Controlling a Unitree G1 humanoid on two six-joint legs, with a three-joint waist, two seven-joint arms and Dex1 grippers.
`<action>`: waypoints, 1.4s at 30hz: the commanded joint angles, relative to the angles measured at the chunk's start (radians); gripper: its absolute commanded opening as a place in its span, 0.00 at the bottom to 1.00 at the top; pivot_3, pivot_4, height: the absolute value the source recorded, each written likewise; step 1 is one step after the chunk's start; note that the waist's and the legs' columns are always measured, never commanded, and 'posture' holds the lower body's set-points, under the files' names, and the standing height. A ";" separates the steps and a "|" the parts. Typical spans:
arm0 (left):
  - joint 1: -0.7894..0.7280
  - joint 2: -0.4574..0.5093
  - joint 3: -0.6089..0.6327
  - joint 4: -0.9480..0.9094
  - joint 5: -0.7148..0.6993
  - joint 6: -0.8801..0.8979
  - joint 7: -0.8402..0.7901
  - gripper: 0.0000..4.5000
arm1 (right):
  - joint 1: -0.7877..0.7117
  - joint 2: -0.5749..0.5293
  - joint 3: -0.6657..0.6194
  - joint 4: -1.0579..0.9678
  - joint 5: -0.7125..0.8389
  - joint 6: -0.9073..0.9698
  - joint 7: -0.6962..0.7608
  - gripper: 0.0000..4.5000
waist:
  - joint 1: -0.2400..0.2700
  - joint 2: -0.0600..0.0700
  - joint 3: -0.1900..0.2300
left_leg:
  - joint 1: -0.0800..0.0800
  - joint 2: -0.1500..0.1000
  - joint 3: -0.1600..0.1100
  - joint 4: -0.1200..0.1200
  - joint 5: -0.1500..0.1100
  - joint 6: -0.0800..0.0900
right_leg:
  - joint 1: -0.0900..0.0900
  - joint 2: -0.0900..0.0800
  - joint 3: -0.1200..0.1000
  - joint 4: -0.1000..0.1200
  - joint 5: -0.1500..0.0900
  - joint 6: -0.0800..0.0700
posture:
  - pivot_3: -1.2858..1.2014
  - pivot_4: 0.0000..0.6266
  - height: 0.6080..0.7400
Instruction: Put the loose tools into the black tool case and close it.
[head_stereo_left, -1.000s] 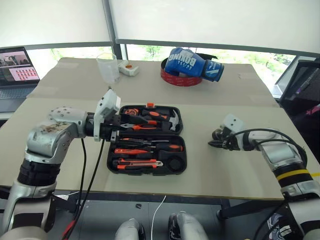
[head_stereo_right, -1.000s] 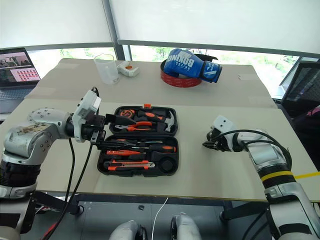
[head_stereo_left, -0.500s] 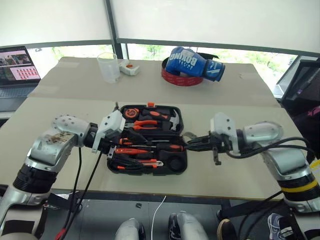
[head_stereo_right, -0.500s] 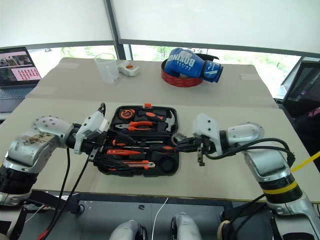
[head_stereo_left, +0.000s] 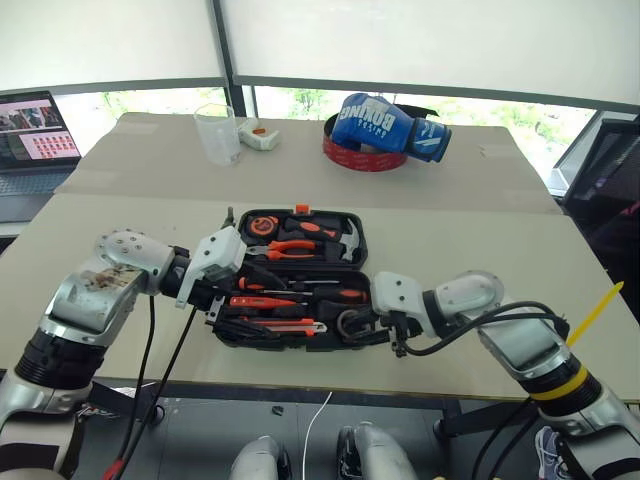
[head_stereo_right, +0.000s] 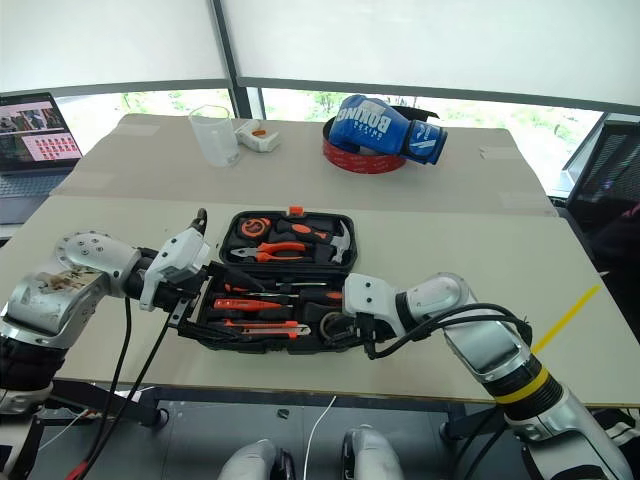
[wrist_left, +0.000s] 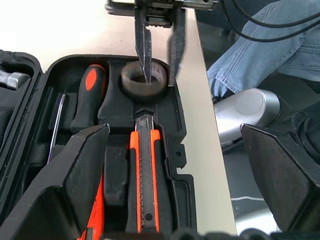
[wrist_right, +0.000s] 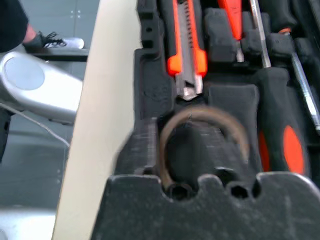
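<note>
Both hands low at black tool case (head_stereo_left: 355, 255) – L hand (head_stereo_left: 232, 296) wide.

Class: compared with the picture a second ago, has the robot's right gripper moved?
Yes. The right gripper has swung left across the table to the tool case's near right corner.

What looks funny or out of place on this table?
Nothing is spilled or broken. The orange-and-black tools lie neatly in the slots of the open flat black plastic tool case. The odd one out is the shiny blue boxing glove, resting on a red-and-black ring at the far side; it isn't a tool.
</note>
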 joint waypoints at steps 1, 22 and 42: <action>0.006 0.014 0.022 -0.030 0.007 -0.017 0.015 1.00 | -0.008 -0.005 -0.034 -0.053 0.034 0.008 0.022 0.60 | 0.000 0.000 0.000 | 0.000 0.000 0.000 0.000 0.000 0.000 | 0.000 0.000 0.000 0.000 0.000 0.000 | 0.52 0.24 0.80; 0.264 -0.003 0.215 0.320 0.172 -0.236 0.292 0.03 | -0.005 -0.009 -0.225 0.324 -0.047 -0.217 -0.096 0.00 | 0.001 0.000 0.000 | 0.000 0.000 0.000 -0.002 0.000 0.000 | -0.001 -0.001 -0.001 0.000 -0.001 -0.001 | 0.52 0.24 0.80; 0.211 -0.096 0.052 0.183 0.172 -0.193 0.159 0.03 | 0.154 -0.063 -0.195 0.085 -0.040 -0.270 0.069 0.00 | 0.023 0.000 0.000 | -0.002 0.000 0.002 -0.001 -0.001 0.001 | -0.001 -0.002 -0.001 -0.001 -0.001 -0.001 | 0.52 0.24 0.80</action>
